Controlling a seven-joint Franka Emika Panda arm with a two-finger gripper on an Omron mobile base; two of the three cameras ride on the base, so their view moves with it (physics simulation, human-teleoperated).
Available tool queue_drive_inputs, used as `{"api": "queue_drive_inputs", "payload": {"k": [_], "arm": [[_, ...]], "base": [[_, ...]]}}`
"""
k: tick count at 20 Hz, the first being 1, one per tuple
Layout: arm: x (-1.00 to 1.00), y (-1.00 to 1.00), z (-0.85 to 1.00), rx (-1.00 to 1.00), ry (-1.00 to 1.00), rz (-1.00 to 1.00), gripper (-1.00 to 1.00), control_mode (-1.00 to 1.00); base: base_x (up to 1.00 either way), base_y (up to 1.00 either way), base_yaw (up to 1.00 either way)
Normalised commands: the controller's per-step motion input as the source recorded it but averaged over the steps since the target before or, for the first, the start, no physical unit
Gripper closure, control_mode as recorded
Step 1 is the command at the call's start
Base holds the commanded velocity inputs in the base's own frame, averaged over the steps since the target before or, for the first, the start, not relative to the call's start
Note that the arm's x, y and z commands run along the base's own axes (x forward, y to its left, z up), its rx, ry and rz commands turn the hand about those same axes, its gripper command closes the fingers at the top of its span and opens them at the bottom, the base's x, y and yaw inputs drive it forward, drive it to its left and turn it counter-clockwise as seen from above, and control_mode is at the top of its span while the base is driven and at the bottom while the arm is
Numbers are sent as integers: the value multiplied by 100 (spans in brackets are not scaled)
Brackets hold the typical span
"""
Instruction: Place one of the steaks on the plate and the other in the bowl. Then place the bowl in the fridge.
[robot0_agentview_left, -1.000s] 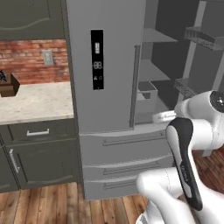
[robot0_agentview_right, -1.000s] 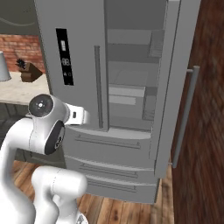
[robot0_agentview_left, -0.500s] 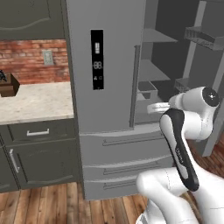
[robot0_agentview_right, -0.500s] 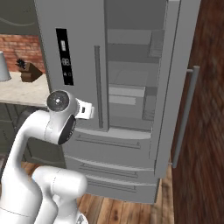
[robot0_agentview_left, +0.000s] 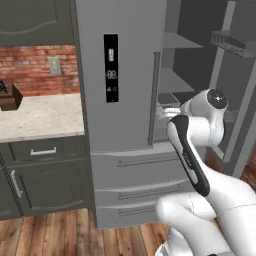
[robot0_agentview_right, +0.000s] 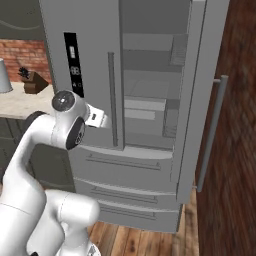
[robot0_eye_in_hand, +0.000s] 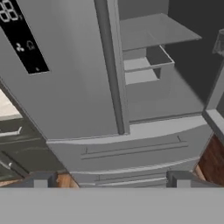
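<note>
Fridge (robot0_agentview_left: 125, 100): standing in front of the base; left door shut, w/ black display panel (robot0_agentview_left: 111, 67) lit; right door (robot0_agentview_right: 200, 90) swung wide open to the right.
Fridge interior (robot0_eye_in_hand: 153, 70): showing grey shelves and a box-shaped bin (robot0_eye_in_hand: 146, 72); steaks, plate and bowl can't be picked out on the shelves.
Lower drawers (robot0_agentview_left: 135, 175): all sitting shut below the doors.
Gripper (robot0_eye_in_hand: 111, 178): hanging in front of the fridge at about the level of the left door's handle (robot0_eye_in_hand: 116, 65), pointing at it; jaws standing wide apart, w/ nothing between them.
Fingertips (robot0_eye_in_hand: 41, 178): rising at the bottom of the hand view, one at each side, touching nothing.
Arm (robot0_agentview_left: 200, 150): bending up from the base, w/ wrist just beside the open compartment.
Counter (robot0_agentview_left: 35, 117): lying left of the fridge, carrying a dark knife block (robot0_agentview_right: 32, 82).
Floor (robot0_agentview_left: 50, 232): wood planks running under fridge and cabinets.
</note>
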Motion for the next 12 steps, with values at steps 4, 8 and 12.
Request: {"api": "queue_drive_inputs", "payload": {"k": [4,8,12], "arm": [[42,0,0,0,6,-11,-100,-100],[45,0,0,0,1,-4,-100,-100],[45,0,0,0,0,0,-100,-100]], "base": [[0,0,0],[0,0,0],[0,0,0]]}}
